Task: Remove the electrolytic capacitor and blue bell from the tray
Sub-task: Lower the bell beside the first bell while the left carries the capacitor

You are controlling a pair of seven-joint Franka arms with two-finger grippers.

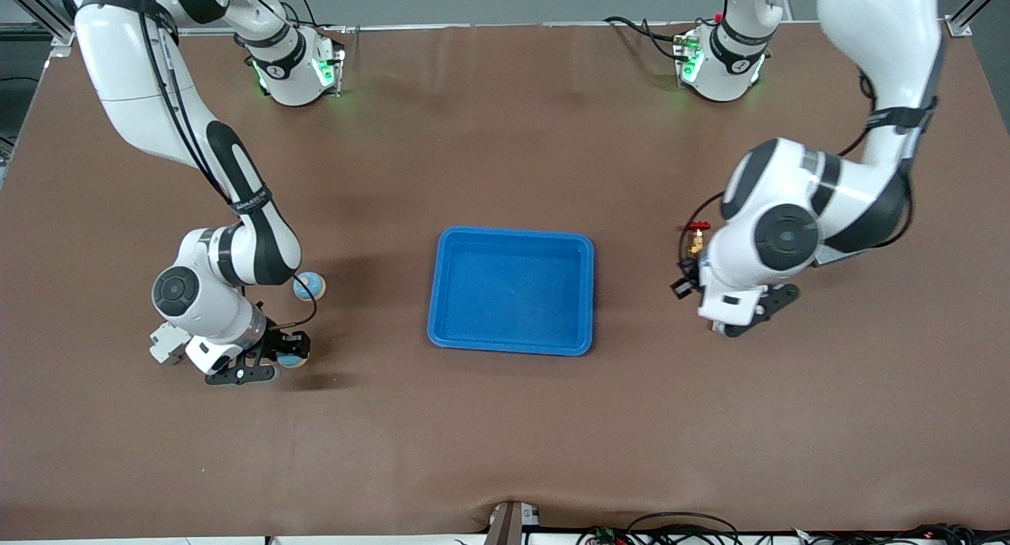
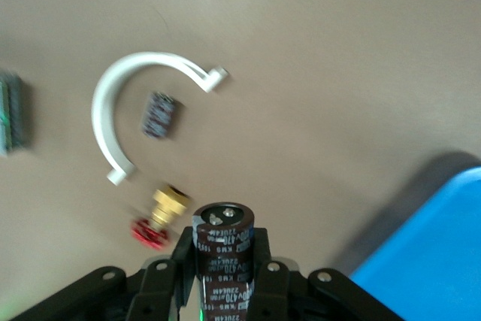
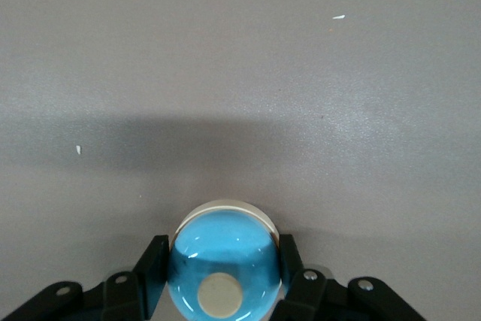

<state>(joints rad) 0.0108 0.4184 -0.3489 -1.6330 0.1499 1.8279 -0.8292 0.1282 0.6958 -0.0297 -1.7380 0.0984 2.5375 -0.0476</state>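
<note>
My left gripper point(image 2: 224, 264) is shut on a dark brown capacitor point(image 2: 224, 246), which stands upright between the fingers. In the front view this gripper point(image 1: 683, 285) is over the table at the left arm's end of the blue tray point(image 1: 511, 341), and the wrist hides the capacitor. My right gripper point(image 3: 224, 276) is shut on a blue bell point(image 3: 224, 261) with a cream button. In the front view this gripper point(image 1: 278, 361) holds the bell point(image 1: 291, 361) low over the table toward the right arm's end.
A second blue bell point(image 1: 308, 285) sits farther from the front camera than my right gripper. A brass valve with a red handle point(image 1: 696, 237) point(image 2: 161, 216) lies by my left gripper. A white curved piece point(image 2: 105, 103) and a small dark capacitor point(image 2: 159, 114) lie past it. The tray's corner point(image 2: 436, 261) shows in the left wrist view.
</note>
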